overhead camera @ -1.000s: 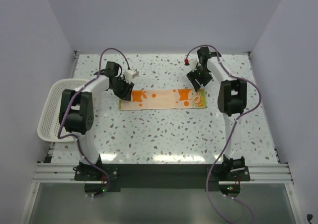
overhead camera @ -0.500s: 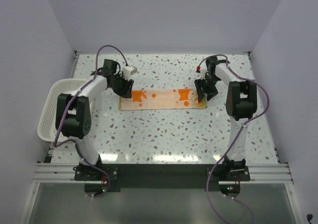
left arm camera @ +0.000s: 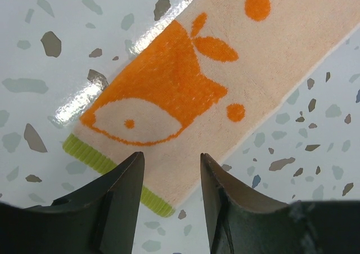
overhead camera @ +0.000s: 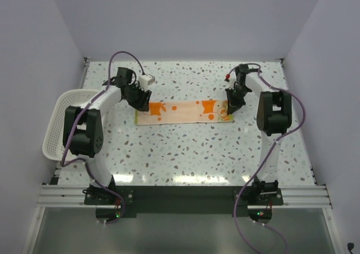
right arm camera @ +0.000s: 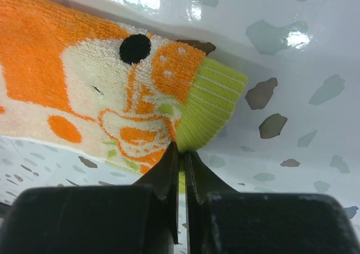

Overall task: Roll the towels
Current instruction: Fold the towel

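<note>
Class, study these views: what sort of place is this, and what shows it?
Probably a robot lab test cell, not a home: a left arm and right arm bolted to a rail at the table edge, plain walls boxing it in, with a towel and basket as props.

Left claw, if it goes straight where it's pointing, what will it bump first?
Probably the towel: the open left claw points at its green-edged end, with the speckled table under it. How far above it hangs is unclear.
</note>
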Tool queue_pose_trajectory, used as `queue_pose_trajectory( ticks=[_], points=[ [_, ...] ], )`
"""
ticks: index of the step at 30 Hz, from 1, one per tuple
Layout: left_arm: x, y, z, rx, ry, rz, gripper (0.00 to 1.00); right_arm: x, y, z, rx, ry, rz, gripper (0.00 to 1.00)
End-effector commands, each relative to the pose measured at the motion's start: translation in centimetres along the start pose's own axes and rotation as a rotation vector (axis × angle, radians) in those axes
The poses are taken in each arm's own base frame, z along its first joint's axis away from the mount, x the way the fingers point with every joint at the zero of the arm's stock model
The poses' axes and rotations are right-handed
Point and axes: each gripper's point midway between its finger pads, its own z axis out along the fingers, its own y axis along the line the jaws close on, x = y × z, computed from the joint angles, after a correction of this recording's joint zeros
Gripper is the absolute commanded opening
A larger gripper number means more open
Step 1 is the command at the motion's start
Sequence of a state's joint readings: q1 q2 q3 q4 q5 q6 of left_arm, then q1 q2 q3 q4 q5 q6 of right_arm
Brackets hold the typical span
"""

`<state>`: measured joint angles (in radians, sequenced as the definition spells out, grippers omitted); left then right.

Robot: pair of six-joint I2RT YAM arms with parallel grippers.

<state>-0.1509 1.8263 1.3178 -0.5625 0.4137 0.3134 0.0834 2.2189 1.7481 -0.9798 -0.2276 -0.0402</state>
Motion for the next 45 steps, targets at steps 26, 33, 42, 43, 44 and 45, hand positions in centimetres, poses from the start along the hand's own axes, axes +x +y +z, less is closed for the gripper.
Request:
queue_pose_trajectory(
  ticks=[26,33,42,43,44,45],
  points=[
    [-1.3,0.3,-1.9,-0.024,-0.047,0.001,0.49,-2.2,7.0,-5.6,-0.117,-0.069,-0.136,0.0],
    [-0.9,0.4,-1.8,-0.033,-0.036,-0.001,0.49,-2.9,8.6,-4.1,-0.121,-0.051,-0.163,0.0],
    [-0.8,0.6,-1.6,-0.036,-0.029,-0.006,0.49,-3.5,10.8,-1.8,-0.151,-0.032,-0.179,0.0],
    [-0.8,0.6,-1.6,-0.036,-0.029,-0.006,0.49,-3.5,10.9,-1.6,-0.154,-0.03,-0.18,0.0],
    [-0.7,0.7,-1.5,-0.038,-0.025,-0.01,0.49,-3.5,11.0,-1.3,-0.159,-0.025,-0.178,0.04],
    [-0.6,0.7,-1.4,-0.037,-0.022,-0.01,0.49,-3.5,11.1,-1.2,-0.171,-0.022,-0.177,0.08]
  ],
)
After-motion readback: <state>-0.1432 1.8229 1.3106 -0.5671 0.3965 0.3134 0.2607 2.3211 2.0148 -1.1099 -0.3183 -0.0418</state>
